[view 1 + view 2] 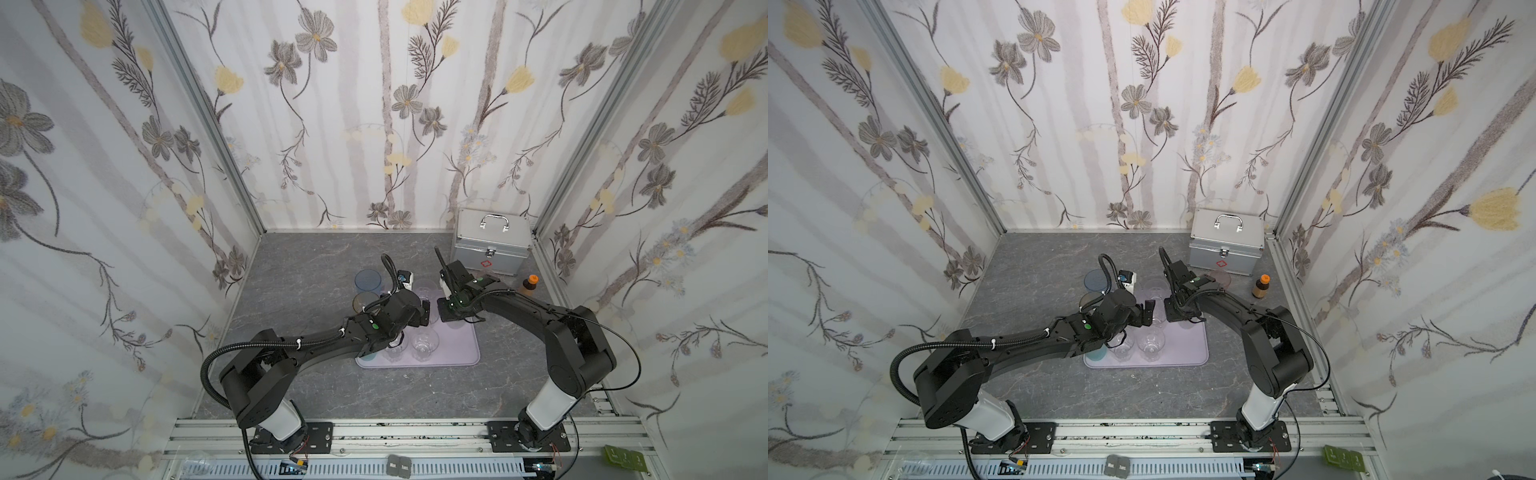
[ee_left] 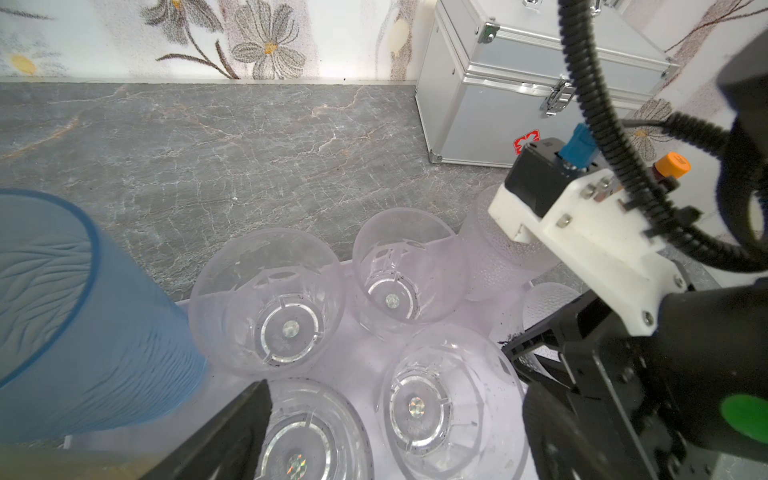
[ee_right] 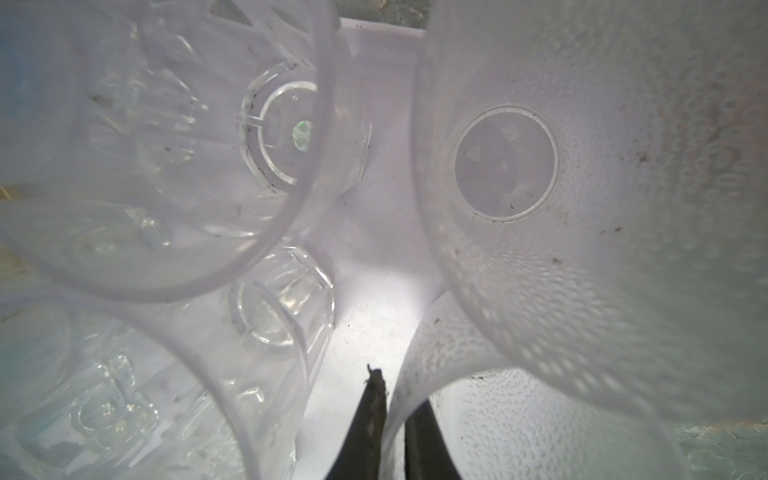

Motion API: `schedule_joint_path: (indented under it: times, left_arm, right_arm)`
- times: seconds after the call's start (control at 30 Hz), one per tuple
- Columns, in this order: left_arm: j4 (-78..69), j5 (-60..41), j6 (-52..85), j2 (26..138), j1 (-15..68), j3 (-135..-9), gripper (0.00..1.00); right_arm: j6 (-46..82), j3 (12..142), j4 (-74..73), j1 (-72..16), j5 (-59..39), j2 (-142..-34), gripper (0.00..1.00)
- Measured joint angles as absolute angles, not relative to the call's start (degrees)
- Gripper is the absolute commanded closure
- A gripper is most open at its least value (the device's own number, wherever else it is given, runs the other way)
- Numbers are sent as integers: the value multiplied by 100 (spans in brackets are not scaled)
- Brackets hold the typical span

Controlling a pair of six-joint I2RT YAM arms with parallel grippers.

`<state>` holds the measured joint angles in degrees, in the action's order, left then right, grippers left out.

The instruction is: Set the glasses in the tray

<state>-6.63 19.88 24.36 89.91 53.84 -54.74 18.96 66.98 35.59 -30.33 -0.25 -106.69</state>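
Frosted plastic sits closest to the lens in the right wrist view: the dimpled wall of a frosted tumbler (image 3: 519,428) runs between the dark jaws of the right gripper (image 3: 395,392). They are nearly shut on that thin wall, one inside the cup and one outside. The cup is down among the others on the lilac tray (image 1: 459,353), with a second frosted tumbler (image 3: 582,208) just beyond it and clear faceted tumblers (image 3: 166,145) to its left. The left gripper (image 1: 1147,312) hovers just beside, jaws spread wide and holding nothing. A pink tumbler (image 1: 1221,277) waits on the table before the silver case (image 1: 1225,245). A blue tumbler (image 1: 368,281) stands at the tray's far-left corner; whether it is on the tray cannot be told. Trouble looks likeliest at letting go: if the inner jaw drags the rim while lifting, the light cup could tip into its neighbours and topple several. Both grippers are also near enough to clash over the tray.
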Motion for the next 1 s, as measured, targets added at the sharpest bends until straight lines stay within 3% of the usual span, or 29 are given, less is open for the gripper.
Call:
schedule_joint_path:
  times: [0.33,0.5,0.73,1.0]
  left_arm:
    - [-661,2005,2421,8993,5384,-5557,3]
    - [-659,2003,2429,9048,5400,-5612,3]
    - [-670,2010,2224,9697,5793,-6366,3]
    - [-696,1922,1837,10416,6226,-6836,1]
  right_arm:
    - [1835,6871,3964,-3030,-113,-10471,63]
    - [1833,7041,4130,-2836,-110,-10038,58]
    - [2272,6777,3588,-1426,102,-9220,49]
    - [2899,6497,2714,-244,115,-9566,47]
